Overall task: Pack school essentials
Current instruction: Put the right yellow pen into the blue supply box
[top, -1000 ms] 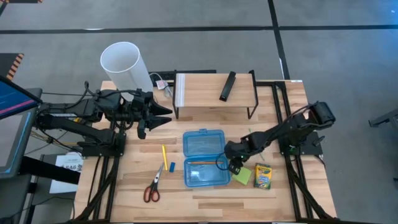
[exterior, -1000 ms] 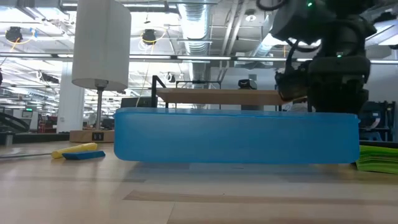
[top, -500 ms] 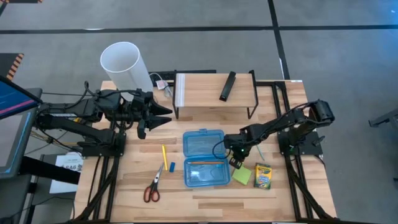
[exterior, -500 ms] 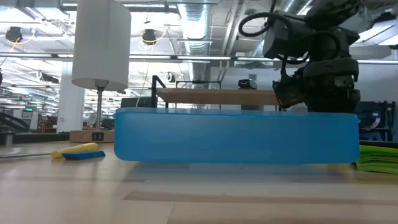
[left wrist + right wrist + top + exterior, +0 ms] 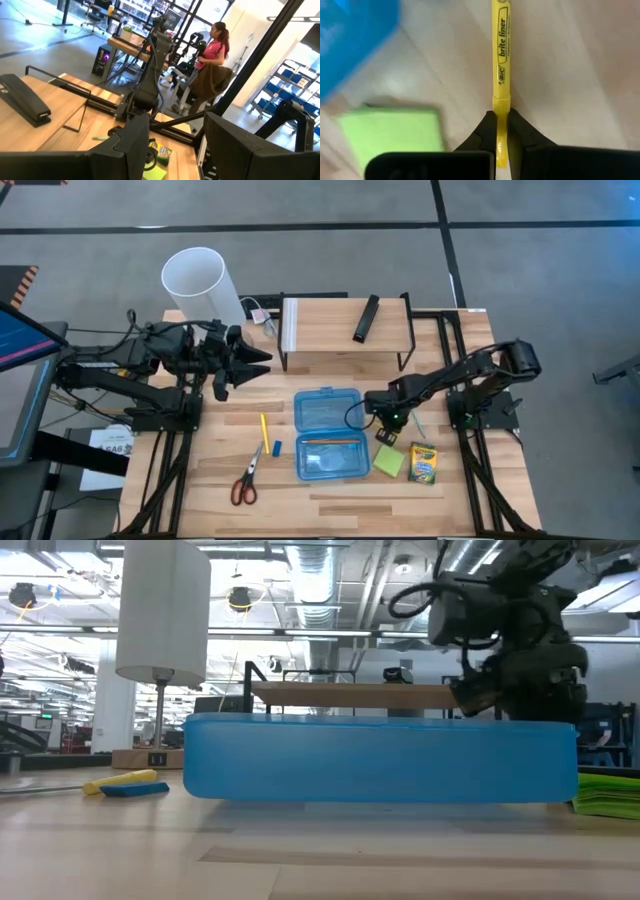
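A blue pencil case [image 5: 327,434] lies open mid-table with an orange pencil [image 5: 325,442] inside. A yellow highlighter pen, a blue eraser [image 5: 277,447] and red-handled scissors [image 5: 246,480] lie to its left. A green sticky-note pad [image 5: 388,462] and a crayon box [image 5: 423,464] lie to its right. My right gripper [image 5: 392,423] [image 5: 501,125] is just right of the case, shut on a yellow highlighter pen [image 5: 500,55]. My left gripper [image 5: 262,360] [image 5: 175,150] is open and empty at the far left. My right gripper pinches the highlighter's cap end [image 5: 501,107] between its two fingertips [image 5: 489,124]. The pen's body runs straight out ahead of the fingers, past the pad. Whether the pen lies on the table or is lifted, I cannot tell.
A tall white cylinder [image 5: 205,285] stands at the far left corner. A wooden shelf [image 5: 345,330] on black legs stands at the far edge and carries a slim black bar [image 5: 366,318]. A person shows in the room beyond [image 5: 212,55].
My right gripper has gone from above the case's right edge and the sticky-note pad toward the table's far edge and a little to the right, over to the pen. The left arm has shifted only slightly.
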### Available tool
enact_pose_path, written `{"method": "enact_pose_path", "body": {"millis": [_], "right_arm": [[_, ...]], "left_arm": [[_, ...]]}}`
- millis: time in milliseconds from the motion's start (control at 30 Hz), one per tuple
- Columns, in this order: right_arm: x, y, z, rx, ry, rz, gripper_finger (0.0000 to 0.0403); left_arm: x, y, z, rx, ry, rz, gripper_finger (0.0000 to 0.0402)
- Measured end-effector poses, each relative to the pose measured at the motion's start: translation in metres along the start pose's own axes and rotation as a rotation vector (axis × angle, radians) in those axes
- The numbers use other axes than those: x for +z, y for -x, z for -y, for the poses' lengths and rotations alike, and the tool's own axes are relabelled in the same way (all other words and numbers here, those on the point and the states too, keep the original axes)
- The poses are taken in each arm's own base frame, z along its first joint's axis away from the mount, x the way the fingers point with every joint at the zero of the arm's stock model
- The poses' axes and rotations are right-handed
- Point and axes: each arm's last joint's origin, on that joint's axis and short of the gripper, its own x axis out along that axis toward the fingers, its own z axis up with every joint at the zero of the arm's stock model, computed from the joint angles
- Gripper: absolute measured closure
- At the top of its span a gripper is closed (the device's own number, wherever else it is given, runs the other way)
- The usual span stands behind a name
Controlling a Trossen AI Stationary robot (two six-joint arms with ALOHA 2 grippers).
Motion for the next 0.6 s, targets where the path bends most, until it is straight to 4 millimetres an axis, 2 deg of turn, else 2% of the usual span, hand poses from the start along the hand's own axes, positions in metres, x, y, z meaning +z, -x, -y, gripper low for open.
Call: {"method": "enact_pose_path", "body": {"millis": [233,600], "right_arm": [[-0.008,0.016,0.011,-0.046,-0.033,-0.006,0.0381],[-0.012,0.039,0.019,0.013,-0.054,0.067,0.0385]], "left_arm": [[0.0,0.0,0.0,0.002,-0.015,-0.001,0.0226],[0.0,0.0,0.0,0.005,-0.022,-0.001,0.0226]]}}
